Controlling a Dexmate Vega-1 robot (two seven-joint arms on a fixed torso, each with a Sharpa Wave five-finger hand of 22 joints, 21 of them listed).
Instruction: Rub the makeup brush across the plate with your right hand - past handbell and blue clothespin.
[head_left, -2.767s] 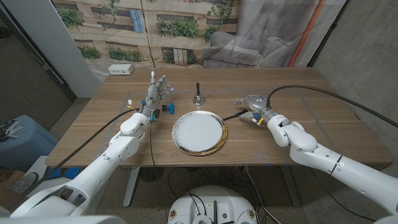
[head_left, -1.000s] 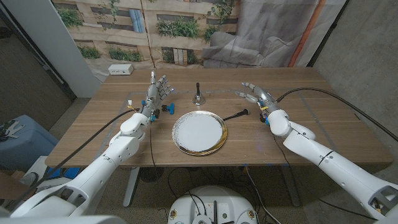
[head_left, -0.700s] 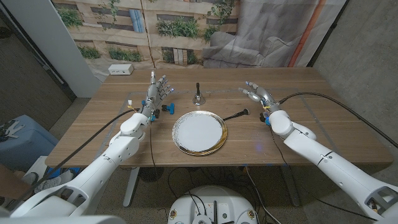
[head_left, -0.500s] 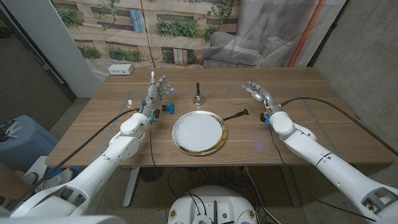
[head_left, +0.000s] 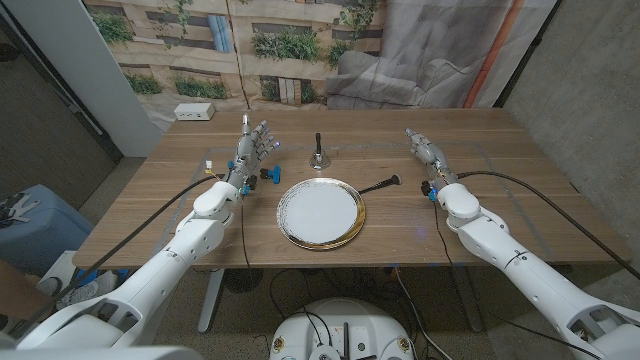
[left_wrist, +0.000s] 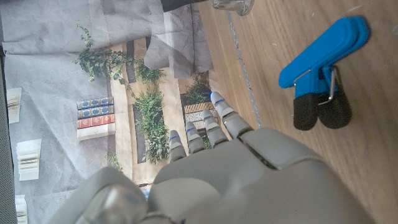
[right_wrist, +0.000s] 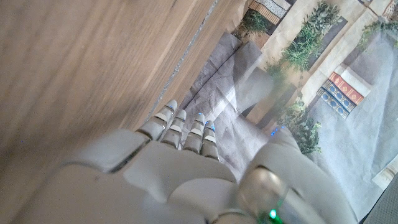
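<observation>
A black makeup brush (head_left: 380, 184) lies on the wooden table just right of the gold-rimmed white plate (head_left: 321, 213). My right hand (head_left: 424, 151) stands up on its edge, fingers straight and apart, holding nothing, a little right of and behind the brush. The handbell (head_left: 318, 155) stands behind the plate. The blue clothespin (head_left: 267, 176) lies left of the plate, and in the left wrist view the clothespin (left_wrist: 324, 63) is to the right of my fingers. My left hand (head_left: 252, 147) stands upright beside the clothespin, fingers spread, holding nothing.
A white box (head_left: 195, 112) sits at the table's far left corner. Cables run from both arms across the table (head_left: 500, 200). A printed backdrop and grey sheet hang behind the far edge.
My right hand let go of the makeup brush, lifted off it and swung right and back, its fingers straightening. The brush stays beside the plate. My left arm has not moved.
</observation>
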